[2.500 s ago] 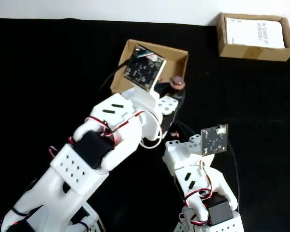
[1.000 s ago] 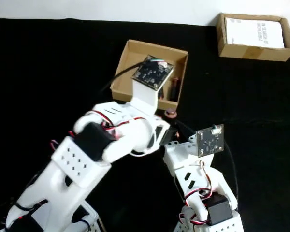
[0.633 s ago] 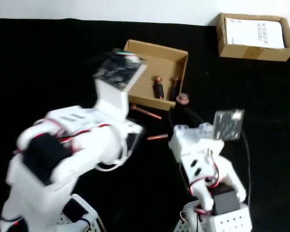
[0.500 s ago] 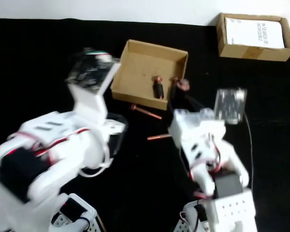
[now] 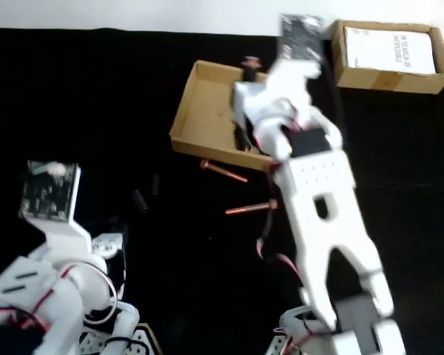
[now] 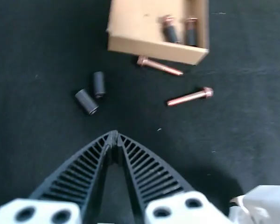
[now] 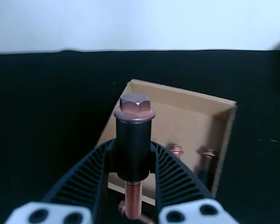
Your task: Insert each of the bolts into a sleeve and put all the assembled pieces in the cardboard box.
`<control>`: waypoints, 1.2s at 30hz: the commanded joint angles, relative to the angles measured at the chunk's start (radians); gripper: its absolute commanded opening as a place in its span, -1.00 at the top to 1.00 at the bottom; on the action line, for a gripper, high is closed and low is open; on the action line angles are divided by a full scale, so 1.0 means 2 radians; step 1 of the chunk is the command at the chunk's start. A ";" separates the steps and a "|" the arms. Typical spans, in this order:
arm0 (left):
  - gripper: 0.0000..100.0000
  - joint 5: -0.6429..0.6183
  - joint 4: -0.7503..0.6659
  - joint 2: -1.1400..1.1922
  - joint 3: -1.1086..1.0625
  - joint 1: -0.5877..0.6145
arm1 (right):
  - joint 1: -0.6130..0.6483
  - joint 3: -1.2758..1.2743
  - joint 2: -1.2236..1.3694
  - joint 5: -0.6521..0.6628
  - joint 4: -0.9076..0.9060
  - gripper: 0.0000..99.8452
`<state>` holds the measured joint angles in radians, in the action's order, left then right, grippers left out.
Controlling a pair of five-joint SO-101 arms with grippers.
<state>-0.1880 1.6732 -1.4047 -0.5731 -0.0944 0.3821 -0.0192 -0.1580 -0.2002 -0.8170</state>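
My right gripper is shut on an assembled piece, a copper bolt in a black sleeve, held upright above the open cardboard box. In the high view the piece hangs over the box's far edge. Two assembled pieces lie inside the box. Two loose bolts lie on the black table in front of it, and two bare sleeves lie to the left of them. My left gripper is shut and empty, drawn back near the table's front.
A second cardboard box holding a white booklet stands at the back right. The right arm stretches across the table's right half towards the box. The left arm's base is at the front left.
The left arm pulled back from over the box to the front left. The right arm swung forward and now holds its assembled piece over the box.
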 commanded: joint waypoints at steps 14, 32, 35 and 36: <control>0.98 0.002 -0.077 -0.203 -0.250 0.093 | 0.039 0.445 0.401 0.071 -0.193 0.99; 0.98 0.002 -0.083 -0.203 -0.258 0.093 | 0.031 0.682 0.598 0.143 -0.262 0.88; 0.98 0.002 -0.082 -0.203 -0.258 0.093 | 0.033 0.684 0.598 0.140 -0.310 0.62; 0.98 0.002 -0.082 -0.203 -0.258 0.093 | 0.036 0.684 0.597 0.140 -0.328 0.56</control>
<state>-0.1880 1.5275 -1.8036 -1.0917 0.0821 0.4542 1.2927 1.0541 0.0760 -1.4016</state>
